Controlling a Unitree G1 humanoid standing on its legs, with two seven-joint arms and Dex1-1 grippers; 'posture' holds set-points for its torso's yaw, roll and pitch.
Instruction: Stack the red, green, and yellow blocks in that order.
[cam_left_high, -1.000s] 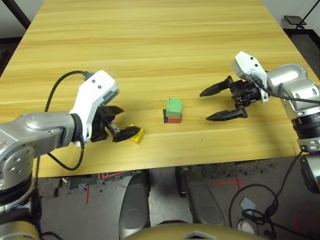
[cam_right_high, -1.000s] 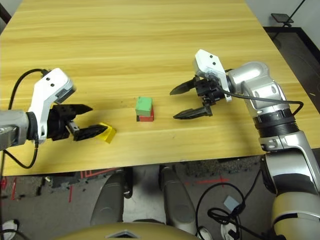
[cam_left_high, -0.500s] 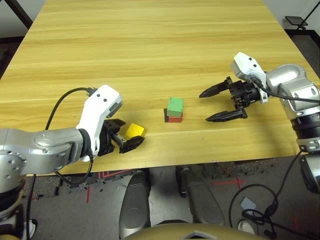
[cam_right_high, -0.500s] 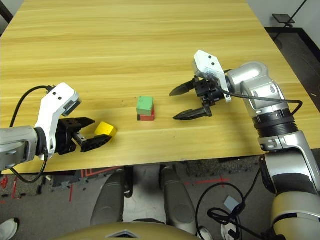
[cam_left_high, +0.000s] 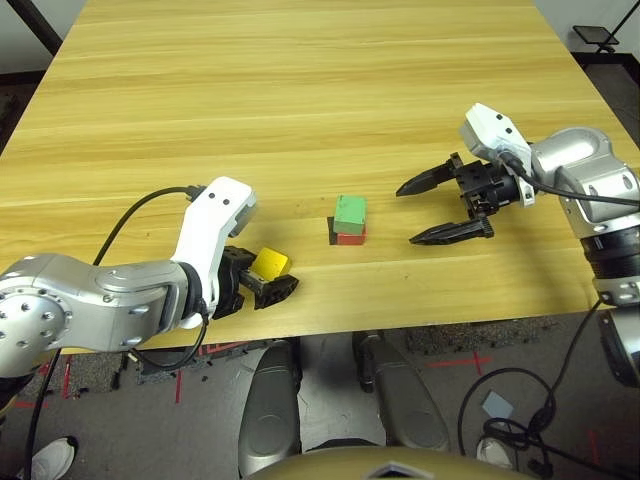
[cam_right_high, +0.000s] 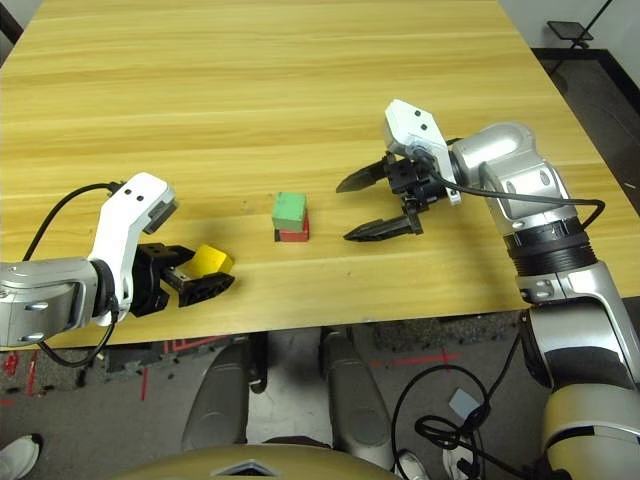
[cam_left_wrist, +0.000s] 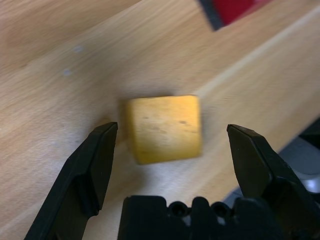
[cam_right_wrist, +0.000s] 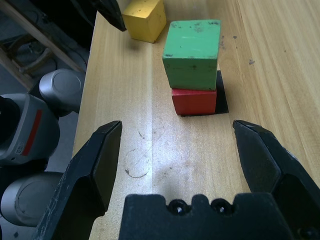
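Three blocks: one red block (cam_right_wrist: 194, 101), one green block (cam_right_wrist: 192, 54), one yellow block (cam_left_wrist: 164, 128).

A pale wooden table (cam_left_high: 300, 90) carries a black patch (cam_right_wrist: 222, 97) under the red block (cam_right_wrist: 194, 101) (green block (cam_left_high: 349, 213) on top) and, near its front edge, the yellow block (cam_left_high: 269, 263).

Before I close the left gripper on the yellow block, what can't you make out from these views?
- Red block: top face hidden under the green block in head and right wrist views.
- Yellow block: blurred in the left wrist view; underside contact with the table unseen.
- Left gripper: near finger covers the block's lower edge in head views.
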